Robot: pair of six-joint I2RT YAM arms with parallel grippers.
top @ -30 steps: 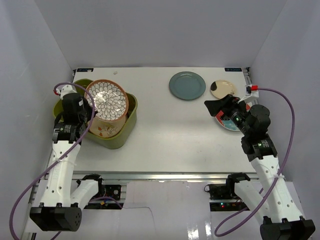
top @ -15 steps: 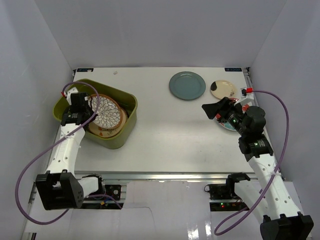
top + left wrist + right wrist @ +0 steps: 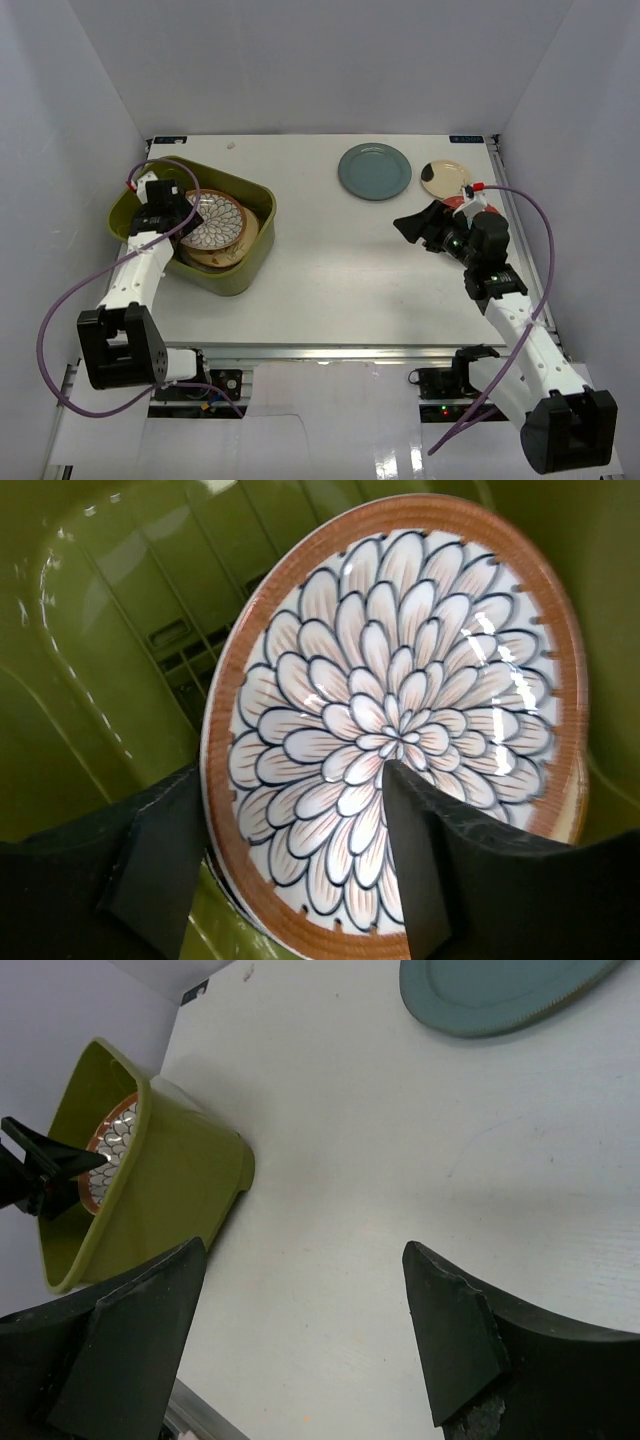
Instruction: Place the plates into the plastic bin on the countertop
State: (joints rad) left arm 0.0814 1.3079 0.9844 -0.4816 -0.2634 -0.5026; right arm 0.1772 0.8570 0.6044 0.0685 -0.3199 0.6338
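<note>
The olive-green plastic bin (image 3: 255, 255) stands at the left of the white countertop (image 3: 330, 260). In it the brown-rimmed petal plate (image 3: 218, 222) leans tilted on other plates (image 3: 240, 250). My left gripper (image 3: 183, 212) is inside the bin, open, its jaws straddling that plate's rim (image 3: 290, 772) with gaps either side. A grey-blue plate (image 3: 374, 171) and a cream plate with a dark patch (image 3: 446, 178) lie at the back right. A red plate (image 3: 453, 203) is mostly hidden under the right arm. My right gripper (image 3: 412, 226) hovers open and empty over bare table (image 3: 302, 1250).
The bin's wall (image 3: 170, 1180) and the grey-blue plate (image 3: 500, 990) show in the right wrist view. White walls close in the table on three sides. A metal rail (image 3: 330, 350) edges the near side.
The left arm lowered the petal plate from above the bin onto the stack inside, then its jaws opened. The right arm drifted down and slightly left over the red plate.
</note>
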